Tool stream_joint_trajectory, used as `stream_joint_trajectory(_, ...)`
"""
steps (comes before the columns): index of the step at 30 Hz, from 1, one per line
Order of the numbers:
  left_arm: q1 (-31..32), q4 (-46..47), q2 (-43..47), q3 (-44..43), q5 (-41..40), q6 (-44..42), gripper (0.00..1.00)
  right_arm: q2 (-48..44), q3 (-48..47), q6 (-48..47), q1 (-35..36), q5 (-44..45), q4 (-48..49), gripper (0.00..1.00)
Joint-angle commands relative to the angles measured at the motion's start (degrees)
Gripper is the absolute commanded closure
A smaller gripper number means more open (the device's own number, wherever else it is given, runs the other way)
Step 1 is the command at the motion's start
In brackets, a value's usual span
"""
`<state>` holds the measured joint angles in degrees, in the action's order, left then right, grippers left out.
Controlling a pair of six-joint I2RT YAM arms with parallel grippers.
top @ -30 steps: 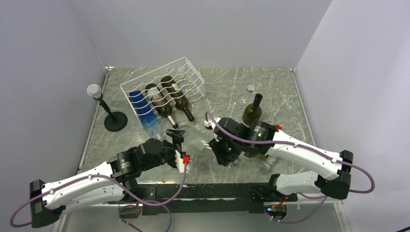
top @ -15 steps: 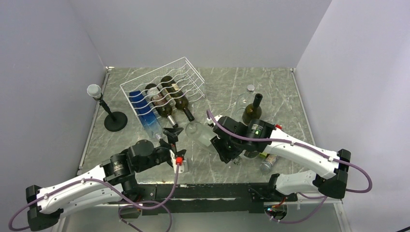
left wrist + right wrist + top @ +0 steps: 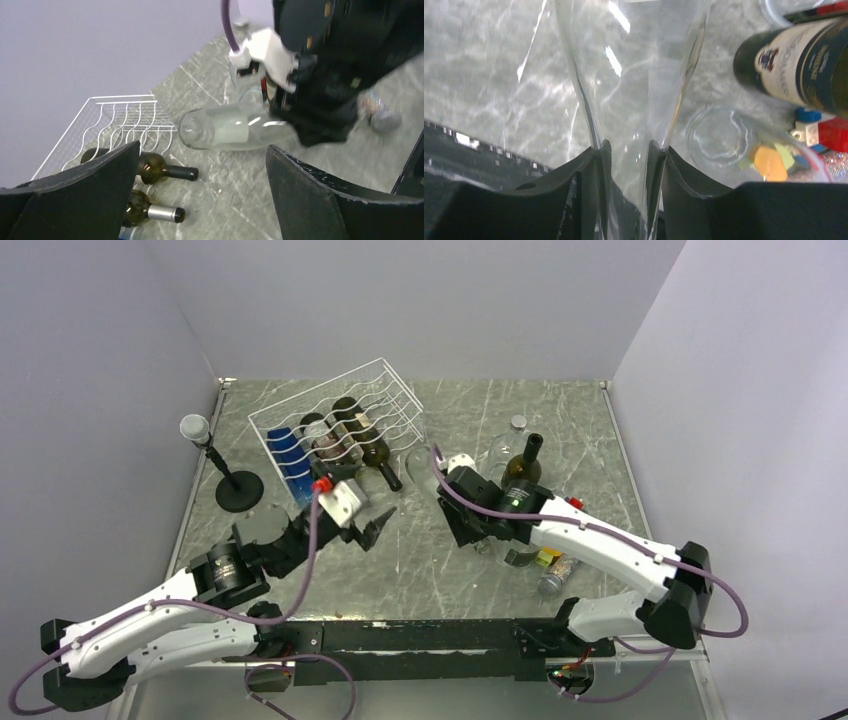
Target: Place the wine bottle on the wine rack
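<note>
The white wire wine rack (image 3: 345, 410) stands at the back left and holds a blue bottle and two dark bottles (image 3: 355, 445). It also shows in the left wrist view (image 3: 120, 120). My right gripper (image 3: 626, 150) is shut on the neck of a clear glass wine bottle (image 3: 634, 60). The bottle (image 3: 225, 130) is held level above the table, its base towards the rack. In the top view it shows faintly (image 3: 420, 456) right of the rack, ahead of the right gripper (image 3: 443, 478). My left gripper (image 3: 200, 200) is wide open and empty, near the rack's front (image 3: 368, 532).
A black microphone stand (image 3: 238, 490) stands left of the rack. An upright dark green bottle (image 3: 522, 470), a clear capped bottle (image 3: 517, 430) and a lying jar with coloured bits (image 3: 555, 575) are beside the right arm. The labelled dark bottle (image 3: 804, 60) is close to the right gripper.
My right gripper has carried the clear bottle away from the near edge towards the rack. My left gripper has drawn off the bottle, turned over and moved up near the rack's front.
</note>
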<state>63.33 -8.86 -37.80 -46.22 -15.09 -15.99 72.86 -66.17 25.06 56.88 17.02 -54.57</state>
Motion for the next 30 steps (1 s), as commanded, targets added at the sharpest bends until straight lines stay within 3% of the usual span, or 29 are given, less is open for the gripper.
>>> stream_joint_trajectory(1,-0.1,-1.7,-2.8,-6.5,-11.3,15.5,0.01,2.4,-2.9,-1.5,-2.2,5.9,20.5,1.0)
stream_joint_trajectory(10,-0.1,-1.1,-1.1,-4.7,-12.2,20.8,0.01,10.3,-4.3,-2.9,-5.6,3.4,27.0,1.0)
stream_joint_trajectory(30,-0.1,2.0,1.1,-1.0,-13.6,18.4,0.01,19.3,-4.4,-8.3,-10.9,1.0,43.3,1.0)
